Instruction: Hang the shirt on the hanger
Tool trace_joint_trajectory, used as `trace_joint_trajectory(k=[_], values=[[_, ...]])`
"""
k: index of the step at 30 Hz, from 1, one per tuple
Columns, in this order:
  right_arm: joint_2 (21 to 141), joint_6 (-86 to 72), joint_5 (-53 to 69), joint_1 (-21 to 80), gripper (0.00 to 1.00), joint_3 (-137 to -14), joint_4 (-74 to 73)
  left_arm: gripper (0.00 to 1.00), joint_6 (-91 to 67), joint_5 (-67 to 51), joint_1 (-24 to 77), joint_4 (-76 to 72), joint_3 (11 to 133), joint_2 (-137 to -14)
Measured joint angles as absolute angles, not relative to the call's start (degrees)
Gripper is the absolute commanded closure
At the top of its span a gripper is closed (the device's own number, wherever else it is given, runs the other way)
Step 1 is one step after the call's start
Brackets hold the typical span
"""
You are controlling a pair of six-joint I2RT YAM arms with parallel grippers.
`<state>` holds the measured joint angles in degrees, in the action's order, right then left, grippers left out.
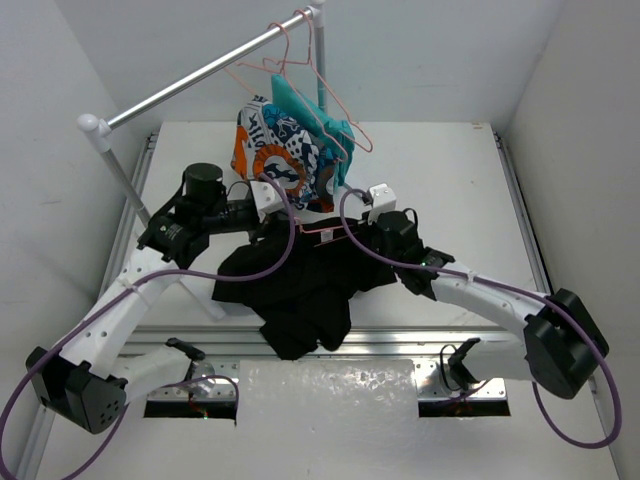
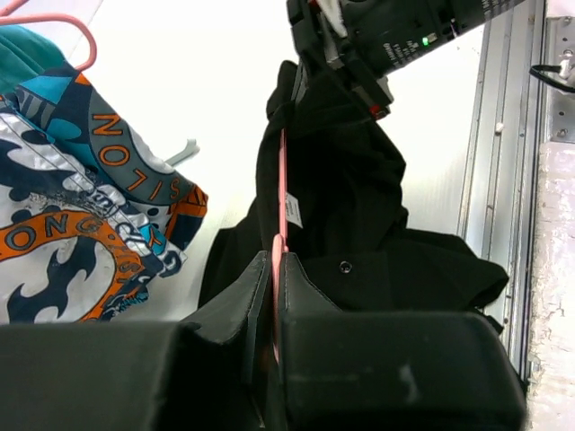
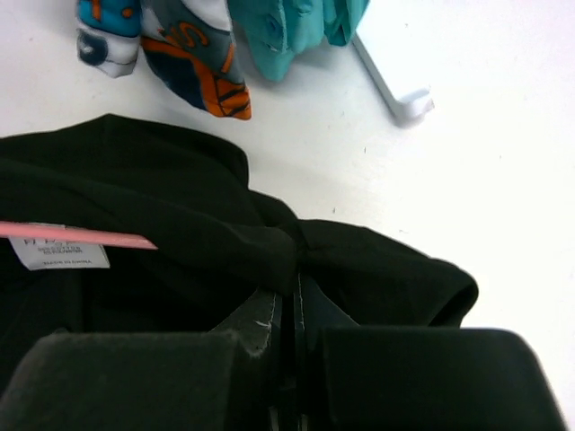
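The black shirt [image 1: 300, 285] lies bunched on the white table between the arms, its white neck label [image 3: 63, 254] showing. A pink wire hanger [image 1: 322, 231] runs across the shirt's collar edge. My left gripper [image 1: 285, 222] is shut on the hanger's wire [image 2: 282, 189], which passes between its fingertips in the left wrist view, with the shirt [image 2: 359, 206] draped around it. My right gripper [image 1: 368, 232] is shut on a fold of the shirt [image 3: 225, 224] beside the hanger end [image 3: 81, 236]. The right gripper also shows in the left wrist view [image 2: 359, 54].
A metal rail [image 1: 200, 72] on white stands crosses the back. Other pink hangers [image 1: 325, 85] hang from it with an orange-blue-white patterned garment [image 1: 275, 150] and a teal garment [image 1: 312, 115]. A white stand foot [image 3: 395, 85] lies nearby.
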<state>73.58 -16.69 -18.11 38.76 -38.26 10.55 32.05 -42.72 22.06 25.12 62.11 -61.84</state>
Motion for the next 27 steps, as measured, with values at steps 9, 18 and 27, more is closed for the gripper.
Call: trace_joint_trajectory(k=[9,18,27], values=[[71.0,-7.3,-17.5,43.0,1.0,-38.0,14.4,1.0,32.7,-42.8,22.3,25.4,62.1,-62.7],[76.5,-1.9,-15.6,48.4,1.0,-43.7,13.2,1.0,32.4,-42.7,23.1,25.5,62.3,-65.0],[71.5,0.1,-7.3,48.8,0.16,-42.9,11.4,1.0,32.3,-41.7,23.2,27.2,64.4,-64.7]])
